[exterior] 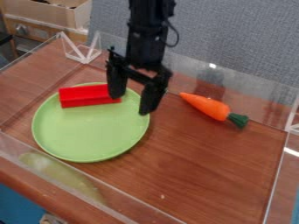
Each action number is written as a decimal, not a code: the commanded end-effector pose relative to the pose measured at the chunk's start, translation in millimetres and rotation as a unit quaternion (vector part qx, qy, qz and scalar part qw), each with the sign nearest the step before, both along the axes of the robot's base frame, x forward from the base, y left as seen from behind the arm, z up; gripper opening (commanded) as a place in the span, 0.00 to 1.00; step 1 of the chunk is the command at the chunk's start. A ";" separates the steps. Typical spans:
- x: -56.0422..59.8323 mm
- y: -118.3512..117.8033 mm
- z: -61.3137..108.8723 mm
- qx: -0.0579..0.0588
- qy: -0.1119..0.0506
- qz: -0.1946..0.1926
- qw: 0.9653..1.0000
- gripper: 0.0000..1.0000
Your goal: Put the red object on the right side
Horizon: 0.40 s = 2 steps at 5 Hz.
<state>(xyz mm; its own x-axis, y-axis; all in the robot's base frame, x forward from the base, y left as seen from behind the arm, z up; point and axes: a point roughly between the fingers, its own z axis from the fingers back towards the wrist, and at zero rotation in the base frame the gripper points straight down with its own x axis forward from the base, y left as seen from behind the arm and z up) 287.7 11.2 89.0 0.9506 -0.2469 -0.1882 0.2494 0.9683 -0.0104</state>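
Observation:
The red object (84,95), a plain brick-shaped block, lies on the far left part of a round light-green plate (82,136). My gripper (135,94) hangs pointing down over the plate's far right edge, just right of the block. It is open, with nothing between its two black fingers (149,96). Its left finger stands close to the block's right end and hides it; I cannot tell whether they touch.
An orange toy carrot (211,108) with a green top lies on the wooden table to the right of the plate. Clear acrylic walls (281,179) ring the table. Cardboard boxes (47,13) stand behind at the upper left.

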 end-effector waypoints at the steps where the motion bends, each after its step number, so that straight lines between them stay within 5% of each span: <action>1: -1.8 32.2 13.5 0.001 -0.018 -0.041 0.999 1.00; 2: -9.1 66.4 18.7 0.001 -0.027 -0.088 0.996 1.00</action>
<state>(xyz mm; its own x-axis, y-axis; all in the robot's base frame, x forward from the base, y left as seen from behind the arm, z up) 275.3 77.1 88.2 0.8960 -0.4003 -0.1923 0.4018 0.9151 -0.0328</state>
